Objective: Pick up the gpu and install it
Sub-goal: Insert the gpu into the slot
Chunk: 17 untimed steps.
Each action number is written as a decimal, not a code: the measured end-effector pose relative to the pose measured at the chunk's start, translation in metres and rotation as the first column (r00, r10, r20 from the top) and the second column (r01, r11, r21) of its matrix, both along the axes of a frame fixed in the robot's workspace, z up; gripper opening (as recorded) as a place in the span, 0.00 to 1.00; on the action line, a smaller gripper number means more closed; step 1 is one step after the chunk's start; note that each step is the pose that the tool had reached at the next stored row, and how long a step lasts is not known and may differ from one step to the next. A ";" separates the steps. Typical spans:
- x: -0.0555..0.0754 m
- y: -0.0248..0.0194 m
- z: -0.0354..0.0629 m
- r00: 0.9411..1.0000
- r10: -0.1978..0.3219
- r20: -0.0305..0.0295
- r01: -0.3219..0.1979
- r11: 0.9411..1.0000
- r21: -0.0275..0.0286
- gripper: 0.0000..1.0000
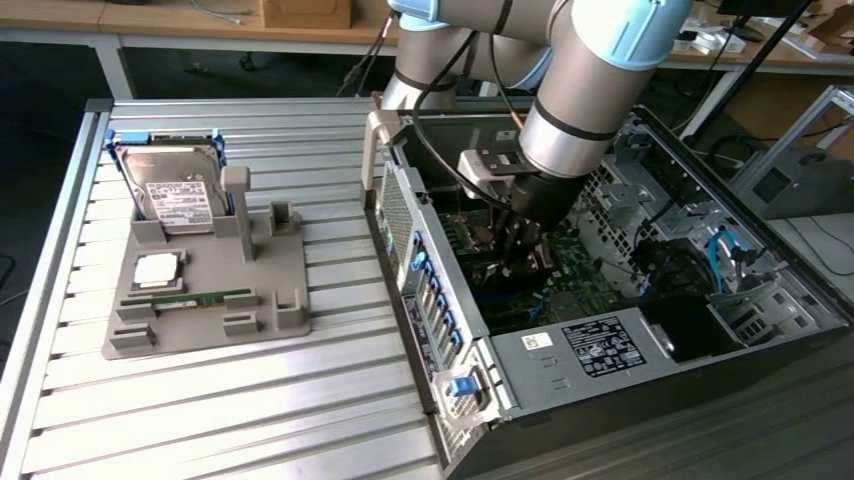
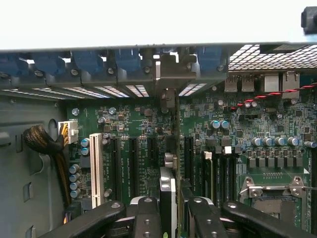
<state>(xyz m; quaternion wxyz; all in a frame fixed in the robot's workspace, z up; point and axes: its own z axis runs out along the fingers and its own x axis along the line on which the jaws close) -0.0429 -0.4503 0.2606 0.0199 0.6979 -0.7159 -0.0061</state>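
Observation:
The gpu (image 2: 168, 196) is seen edge-on in the wrist view as a thin card. Its metal end bracket reaches up to the case's rear slot openings (image 2: 166, 74). My gripper (image 2: 172, 210) is shut on it, one black finger (image 2: 147, 215) on each side of the card. The card stands upright over the green motherboard (image 2: 237, 129), in line with the black expansion slots (image 2: 132, 163); whether it is seated in one I cannot tell. In the exterior view my gripper (image 1: 525, 250) reaches straight down into the open computer case (image 1: 574, 350), close to the motherboard.
On the slatted table (image 1: 200, 400), a grey fixture (image 1: 200, 300) holds a hard drive (image 1: 171, 190), a processor chip (image 1: 156, 268) and a green memory stick (image 1: 187, 298). Inside the case are a white slot (image 2: 95, 163), a cable bundle (image 2: 44, 141) and the processor socket (image 2: 272, 198).

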 end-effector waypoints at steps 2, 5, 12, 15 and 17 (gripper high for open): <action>0.000 0.0000 0.0000 1.000 0.000 0.000 0.000 1.000 0.000 0.27; 0.000 0.0000 0.0000 1.000 0.000 0.000 0.000 1.000 0.000 0.27; 0.000 0.0000 -0.0027 1.000 0.000 0.000 0.000 1.000 0.000 0.27; 0.000 0.0000 -0.0028 1.000 0.000 0.000 0.000 1.000 0.000 0.27; 0.000 0.0000 -0.0029 1.000 0.000 0.000 0.000 1.000 0.000 0.27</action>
